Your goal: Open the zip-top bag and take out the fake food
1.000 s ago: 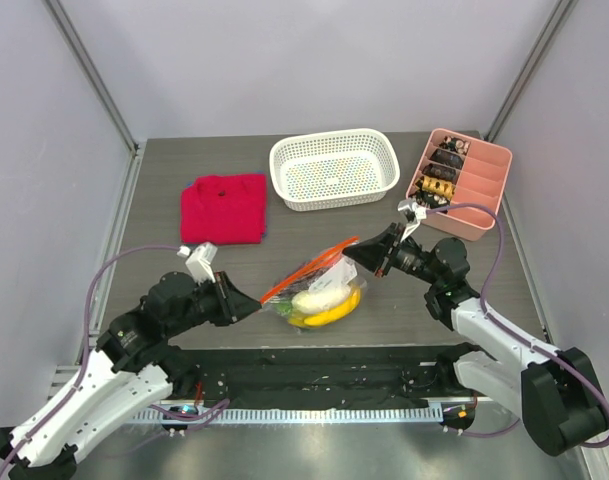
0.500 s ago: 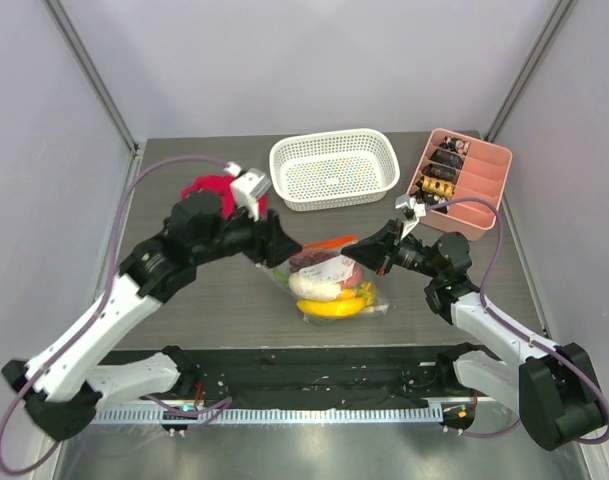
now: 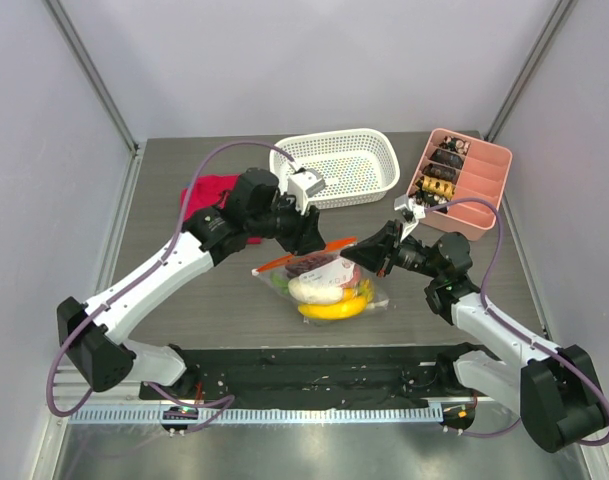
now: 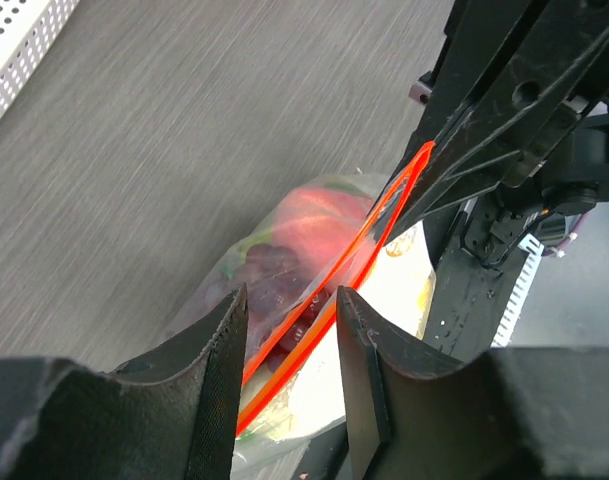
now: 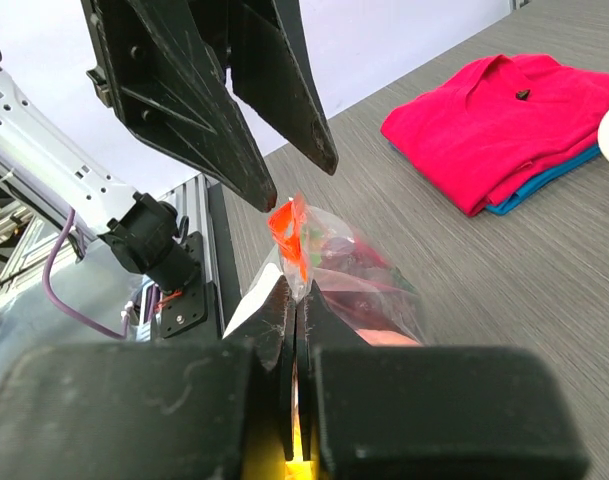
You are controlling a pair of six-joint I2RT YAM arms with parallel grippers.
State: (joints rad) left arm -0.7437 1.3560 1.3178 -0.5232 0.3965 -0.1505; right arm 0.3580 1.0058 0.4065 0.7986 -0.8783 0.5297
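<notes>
Swinging across from the near-left side, the left tool (image 3: 317, 242) now hangs over the zip-top bag (image 3: 329, 280), jaws parted astride its orange zipper strip (image 4: 334, 275). Meanwhile the right tool (image 3: 356, 252) stays clenched on that strip's end. The fake food (image 3: 332, 308) remains inside the bag, mid-bench (image 3: 184, 290).

Zip-top bag (image 3: 317, 272) holding fake food (image 3: 332, 308) mid-table. Left gripper (image 3: 321, 243) over its far edge, right gripper (image 3: 353, 253) at its right corner.

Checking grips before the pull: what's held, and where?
Right gripper pinches the bag at its orange zipper strip. Left gripper, open over the strip, holds nothing.
</notes>
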